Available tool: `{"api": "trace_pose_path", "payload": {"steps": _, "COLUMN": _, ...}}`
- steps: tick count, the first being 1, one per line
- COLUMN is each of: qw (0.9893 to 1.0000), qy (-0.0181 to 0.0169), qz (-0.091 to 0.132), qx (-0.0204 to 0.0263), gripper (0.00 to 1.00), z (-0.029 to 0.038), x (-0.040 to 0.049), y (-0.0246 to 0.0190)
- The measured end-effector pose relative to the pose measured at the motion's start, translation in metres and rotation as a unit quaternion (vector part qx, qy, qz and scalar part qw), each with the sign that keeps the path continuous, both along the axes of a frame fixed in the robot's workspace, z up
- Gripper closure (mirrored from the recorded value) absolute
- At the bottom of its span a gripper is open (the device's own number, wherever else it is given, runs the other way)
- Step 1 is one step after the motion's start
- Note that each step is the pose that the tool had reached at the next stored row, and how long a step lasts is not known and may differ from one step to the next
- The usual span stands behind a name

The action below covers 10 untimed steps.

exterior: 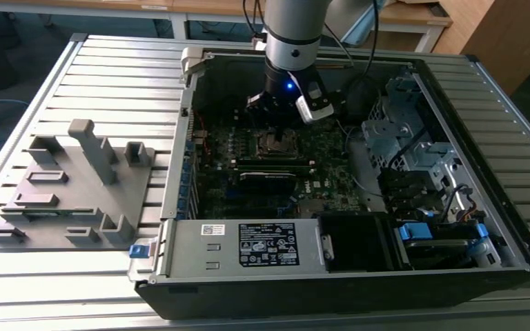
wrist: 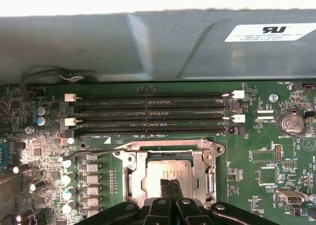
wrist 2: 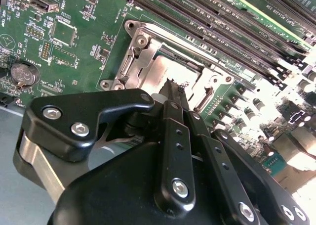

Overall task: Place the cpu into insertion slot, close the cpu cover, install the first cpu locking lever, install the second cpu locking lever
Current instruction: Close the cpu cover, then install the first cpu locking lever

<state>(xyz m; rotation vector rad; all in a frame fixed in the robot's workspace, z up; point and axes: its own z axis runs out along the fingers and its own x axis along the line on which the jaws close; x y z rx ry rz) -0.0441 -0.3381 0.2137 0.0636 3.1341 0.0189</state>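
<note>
The cpu [wrist: 170, 169] shows its dull grey face inside the insertion slot [exterior: 279, 143] on the green motherboard. The silver cpu cover [wrist: 136, 173] lies flat around it as a frame, also seen in the second wrist view as cover [wrist 2: 140, 49] around cpu [wrist 2: 163, 74]. My gripper [wrist: 170, 185] hovers just over the chip's face with its two black fingers pressed together and nothing visible between them. In the exterior view the gripper [exterior: 279, 116] hangs directly above the socket inside the open computer case. A thin metal lever [wrist 2: 197, 49] runs along one edge of the cover.
Long black memory slots [wrist: 153, 111] lie beside the socket, with the grey power supply box [exterior: 246, 245] beyond them. A drive cage with cables [exterior: 413, 152] fills the exterior view's right. A grey fixture plate [exterior: 72, 186] stands outside the case at the exterior view's left.
</note>
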Motion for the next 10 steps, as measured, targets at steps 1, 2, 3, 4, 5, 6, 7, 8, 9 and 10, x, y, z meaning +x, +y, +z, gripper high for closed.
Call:
{"api": "trace_pose_path", "payload": {"steps": 1, "qw": 1.0, "qy": 0.0, "qz": 0.0, "qx": 0.0, "gripper": 0.9, "z": 0.0, "x": 0.0, "y": 0.0}}
{"api": "trace_pose_path", "payload": {"steps": 2, "qw": 1.0, "qy": 0.0, "qz": 0.0, "qx": -0.0001, "gripper": 0.9, "z": 0.0009, "x": 0.0, "y": 0.0}}
{"api": "trace_pose_path", "payload": {"steps": 3, "qw": 1.0, "qy": 0.0001, "qz": 0.0, "qx": -0.0001, "gripper": 0.9, "z": 0.0016, "x": 0.0, "y": 0.0}}
{"api": "trace_pose_path", "payload": {"steps": 4, "qw": 1.0, "qy": 0.0001, "qz": 0.0, "qx": -0.0001, "gripper": 0.9, "z": 0.0017, "x": 0.0, "y": 0.0}}
{"api": "trace_pose_path", "payload": {"steps": 5, "qw": 1.0, "qy": 0.0001, "qz": 0.0, "qx": -0.0001, "gripper": 0.9, "z": 0.0017, "x": 0.0, "y": 0.0}}
{"api": "trace_pose_path", "payload": {"steps": 6, "qw": 1.0, "qy": 0.0001, "qz": 0.0, "qx": -0.0001, "gripper": 0.9, "z": 0.0017, "x": 0.0, "y": 0.0}}
{"api": "trace_pose_path", "payload": {"steps": 7, "qw": 1.0, "qy": 0.0, "qz": 0.0, "qx": -0.0001, "gripper": 0.9, "z": 0.0017, "x": 0.0, "y": 0.0}}
{"api": "trace_pose_path", "payload": {"steps": 8, "qw": 1.0, "qy": 0.0001, "qz": 0.0, "qx": -0.0001, "gripper": 0.9, "z": 0.002, "x": 0.0, "y": 0.0}}
{"api": "trace_pose_path", "payload": {"steps": 9, "qw": 1.0, "qy": 0.0001, "qz": 0.0, "qx": -0.0001, "gripper": 0.9, "z": 0.0022, "x": 0.0, "y": 0.0}}
{"api": "trace_pose_path", "payload": {"steps": 10, "qw": 1.0, "qy": 0.0, "qz": 0.0, "qx": -0.0001, "gripper": 0.9, "z": 0.0023, "x": 0.0, "y": 0.0}}
